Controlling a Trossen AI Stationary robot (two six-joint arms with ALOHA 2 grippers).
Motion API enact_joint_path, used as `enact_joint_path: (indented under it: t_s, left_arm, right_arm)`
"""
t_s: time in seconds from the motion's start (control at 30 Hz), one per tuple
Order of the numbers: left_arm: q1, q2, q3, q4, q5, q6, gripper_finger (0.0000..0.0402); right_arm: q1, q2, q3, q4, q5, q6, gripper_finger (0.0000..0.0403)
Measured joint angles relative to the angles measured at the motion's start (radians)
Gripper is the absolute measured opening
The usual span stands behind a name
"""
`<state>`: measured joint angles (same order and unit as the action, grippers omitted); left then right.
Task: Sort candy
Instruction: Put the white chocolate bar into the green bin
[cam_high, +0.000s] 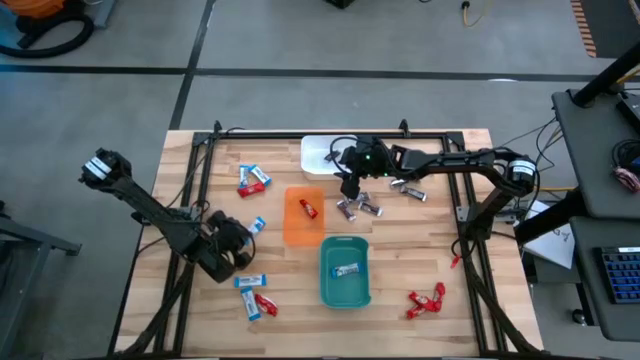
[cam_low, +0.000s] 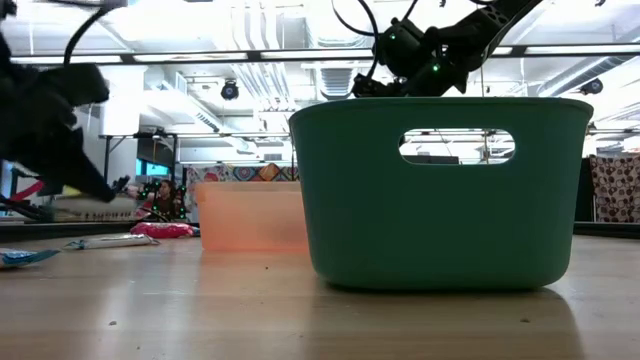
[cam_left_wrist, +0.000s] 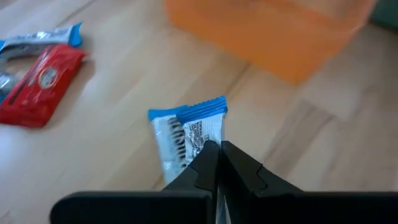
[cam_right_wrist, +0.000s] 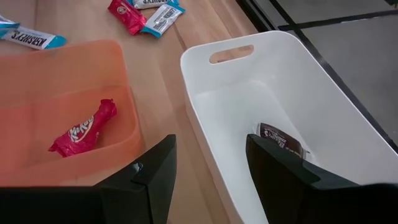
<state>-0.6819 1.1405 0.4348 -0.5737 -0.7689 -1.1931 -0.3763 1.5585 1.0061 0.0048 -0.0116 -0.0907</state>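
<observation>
- While pinched at one end between the closed fingers of the left hand (cam_left_wrist: 217, 163), a blue-and-white candy (cam_left_wrist: 186, 134) points away from the wrist, long axis in line with the fingers, near the orange tray (cam_high: 303, 216).
- Inside that orange tray: one red candy (cam_right_wrist: 84, 129), lying diagonally.
- Inside the teal tray (cam_high: 345, 271): one blue-and-white piece (cam_high: 347, 269), lying crosswise.
- Inside the white tray (cam_right_wrist: 292, 118): one dark brown candy (cam_right_wrist: 281, 141), partly hidden behind a finger of the right hand (cam_right_wrist: 211, 168).
- Right hand spread open, empty, hovering over the near edge of the white tray, beside the orange one.
- Scattered loose on the surface (cam_high: 440, 260): brown-and-silver pieces (cam_high: 358, 207) just right of the orange tray, red ones (cam_high: 425, 300) near the front right corner, mixed red and blue-and-white ones (cam_high: 252, 180) at back left, and a red and two blue-and-white ones (cam_high: 254, 296) at front left.
- In the low view, teal tray blocking most of the surface; white tray hidden, orange tray half covered.
- Print on the loose wrappers too small to read from above.
</observation>
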Motion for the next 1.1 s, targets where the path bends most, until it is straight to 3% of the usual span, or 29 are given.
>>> enact_joint_path:
  t_s: [0.27, 0.5, 0.63, 0.77, 0.87, 1.1]
  left_arm:
    - [0.0, -0.019, 0.14, -0.004, -0.051, 0.176, 0.0]
    - [0.0, -0.033, 0.247, -0.009, -0.088, 0.278, 0.0]
    - [0.0, -0.027, 0.272, 0.014, -0.108, 0.305, 0.0]
    - [0.0, -0.026, 0.27, 0.06, -0.115, 0.307, 0.0]
    - [0.0, -0.023, 0.264, 0.099, -0.115, 0.318, 0.0]
    - [0.003, 0.001, 0.267, 0.3, -0.13, 0.52, 0.0]
  right_arm:
    - [0.006, -0.038, 0.0, 0.007, -0.052, -0.039, 0.0185]
    - [0.085, -0.09, 0.0, 0.027, -0.328, -0.207, 0.0185]
    - [0.196, -0.076, 0.0, 0.077, -0.293, -0.314, 0.0185]
    - [0.278, -0.06, 0.0, 0.186, -0.203, -0.352, 0.0185]
    - [0.311, -0.058, 0.0, 0.242, -0.193, -0.356, 0.0185]
    - [0.365, -0.057, 0.0, 0.306, -0.195, -0.356, 0.0185]
